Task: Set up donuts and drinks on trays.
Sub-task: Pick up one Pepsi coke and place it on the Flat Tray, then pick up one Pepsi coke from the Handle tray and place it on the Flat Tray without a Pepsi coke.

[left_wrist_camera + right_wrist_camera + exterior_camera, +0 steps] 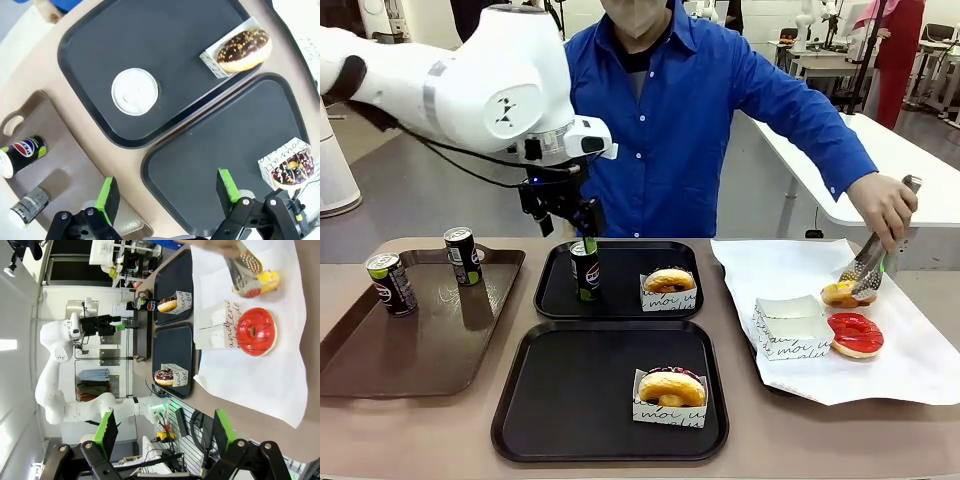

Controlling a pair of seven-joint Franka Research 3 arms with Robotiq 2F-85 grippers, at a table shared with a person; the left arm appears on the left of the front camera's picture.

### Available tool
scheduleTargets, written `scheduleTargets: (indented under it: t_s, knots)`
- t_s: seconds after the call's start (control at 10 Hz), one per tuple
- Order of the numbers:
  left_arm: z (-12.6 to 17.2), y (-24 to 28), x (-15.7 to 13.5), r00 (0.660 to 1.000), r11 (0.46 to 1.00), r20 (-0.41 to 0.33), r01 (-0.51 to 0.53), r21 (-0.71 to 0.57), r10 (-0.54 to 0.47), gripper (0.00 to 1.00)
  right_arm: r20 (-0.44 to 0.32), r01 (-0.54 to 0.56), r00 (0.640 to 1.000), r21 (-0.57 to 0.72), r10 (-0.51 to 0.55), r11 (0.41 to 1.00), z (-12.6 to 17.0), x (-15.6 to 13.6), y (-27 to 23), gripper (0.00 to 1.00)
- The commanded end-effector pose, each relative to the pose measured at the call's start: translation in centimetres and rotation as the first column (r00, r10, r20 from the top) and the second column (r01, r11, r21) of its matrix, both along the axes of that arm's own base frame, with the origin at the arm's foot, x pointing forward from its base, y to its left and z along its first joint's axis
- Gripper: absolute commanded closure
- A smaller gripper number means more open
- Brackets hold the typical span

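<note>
Left gripper [167, 190] is seen hanging above the trays, fingers spread wide, nothing held. A slim black soda can [135, 91] is seen upright on the far black square plastic tray [150, 40], apart from a dark-glazed ring donut in a white paper box [245, 48]. Right gripper [164, 426] is likewise spread wide and empty, faced toward the white paper sheet [260, 385].

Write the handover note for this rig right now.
Left gripper: open, above the can on the far tray. Right gripper: open.
Done: far tray has can and boxed nut-topped donut; near tray has boxed sprinkled donut.
To do: near tray needs a can; two cans stand on the brown tray.
Person's hand holds tongs on a yellow donut on paper, beside a red donut.
</note>
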State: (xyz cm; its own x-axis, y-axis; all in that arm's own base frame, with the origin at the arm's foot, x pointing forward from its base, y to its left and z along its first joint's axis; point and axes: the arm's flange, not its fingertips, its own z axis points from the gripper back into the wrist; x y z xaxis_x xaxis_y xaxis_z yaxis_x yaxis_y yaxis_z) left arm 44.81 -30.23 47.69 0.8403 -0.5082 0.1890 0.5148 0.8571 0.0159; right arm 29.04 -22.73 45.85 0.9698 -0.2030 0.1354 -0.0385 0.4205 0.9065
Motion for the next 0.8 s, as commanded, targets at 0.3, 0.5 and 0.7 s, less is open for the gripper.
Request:
scheduleTargets:
  t_s: [0.3,0.5,0.7]
  knots:
    - [-0.8,1.3,-0.9,1.0,1.0,0.002,-0.003,-0.015,0.003,0.0,0.016,-0.005,1.0,0.012,0.004,1.0,0.1,0.0,0.0,0.0]
    - [-0.8,1.3,-0.9,1.0,1.0,0.002,-0.003,-0.015,0.003,0.0,0.016,-0.005,1.0,0.012,0.004,1.0,0.1,0.0,0.0,0.0]
    - [-0.8,1.3,-0.9,1.0,1.0,0.002,-0.003,-0.015,0.003,0.0,0.016,-0.005,1.0,0.012,0.004,1.0,0.1,0.0,0.0,0.0]
